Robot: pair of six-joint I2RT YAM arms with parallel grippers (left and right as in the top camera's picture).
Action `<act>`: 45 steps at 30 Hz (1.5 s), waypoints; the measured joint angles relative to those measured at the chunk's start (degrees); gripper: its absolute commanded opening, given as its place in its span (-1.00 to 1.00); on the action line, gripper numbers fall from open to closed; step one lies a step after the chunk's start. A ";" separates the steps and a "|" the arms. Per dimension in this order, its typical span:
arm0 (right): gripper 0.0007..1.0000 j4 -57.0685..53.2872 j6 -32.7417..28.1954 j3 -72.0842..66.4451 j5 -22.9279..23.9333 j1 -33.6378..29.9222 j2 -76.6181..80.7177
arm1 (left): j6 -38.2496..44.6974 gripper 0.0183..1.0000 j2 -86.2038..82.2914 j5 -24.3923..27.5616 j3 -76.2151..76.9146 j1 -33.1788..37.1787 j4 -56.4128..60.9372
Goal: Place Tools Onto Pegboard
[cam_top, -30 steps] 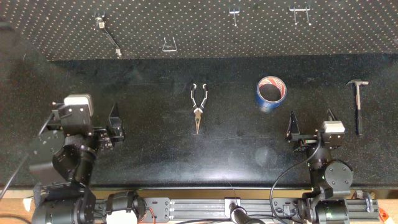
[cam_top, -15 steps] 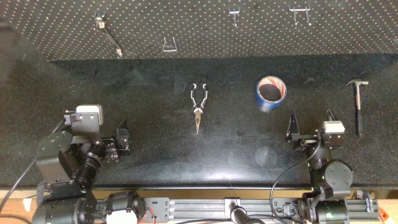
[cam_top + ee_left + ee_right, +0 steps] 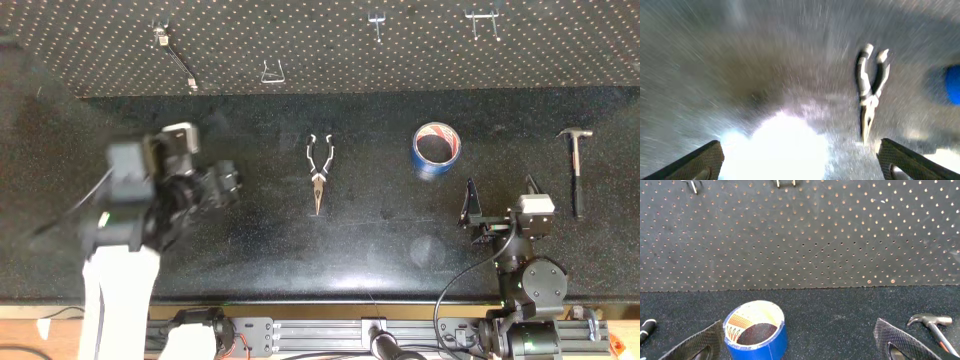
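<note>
"Where does the left arm (image 3: 118, 215) stand?"

"Its base is at the bottom left of the top view. The arm is raised and leans up the picture, with the wrist bent so the left pincer (image 3: 225, 185) points toward the middle."

"And its fingers?"

"They're spread wide. In its own wrist view the two fingertips (image 3: 697, 160) sit at opposite lower corners."

"What about the right arm (image 3: 530, 275)?"

"It's folded low and close over its base at the bottom right. The right pincer (image 3: 498, 203) faces up the picture, just ahead of the wrist."

"Is that one parted too?"

"Yes, its fingers (image 3: 902, 340) stand well apart, level with each other."
</note>
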 measured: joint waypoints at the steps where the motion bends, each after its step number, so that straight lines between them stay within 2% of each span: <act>1: 0.95 0.00 0.00 0.00 0.00 0.00 0.00 | -0.94 0.99 2.82 -0.09 0.00 -1.64 -0.07; 4: 0.95 0.00 0.00 0.00 0.02 0.00 0.00 | -4.39 0.99 10.43 -1.99 0.81 -10.58 0.63; 6: 0.95 0.00 0.00 0.00 0.00 0.00 0.00 | -8.17 0.99 13.09 -6.49 2.36 -17.75 2.08; 9: 0.95 0.00 0.00 0.00 0.02 0.00 0.00 | -13.38 0.99 15.78 -9.97 4.68 -23.10 2.80; 11: 0.95 0.00 0.00 0.00 0.02 0.00 0.00 | -16.04 0.99 19.08 -10.78 6.34 -23.78 2.71; 16: 0.95 0.00 0.00 0.00 0.02 0.00 0.00 | -16.68 0.99 23.76 -10.27 9.46 -23.78 1.14; 22: 0.95 0.00 0.00 0.00 0.02 0.00 0.00 | -17.00 1.00 23.76 -8.72 10.01 -24.87 4.57; 28: 0.95 0.00 0.00 0.00 0.02 0.00 0.00 | -20.06 1.00 26.01 -10.73 13.53 -26.45 4.50; 35: 0.95 0.00 0.00 0.00 0.02 0.00 0.00 | -20.04 1.00 41.94 -14.40 26.84 -29.16 -2.40; 40: 0.95 0.00 0.00 0.00 0.02 0.00 0.00 | -22.05 1.00 44.87 -17.79 27.69 -30.29 -1.68; 45: 0.95 0.00 0.00 0.00 0.02 0.00 0.00 | -22.21 1.00 46.18 -18.75 28.15 -30.29 0.68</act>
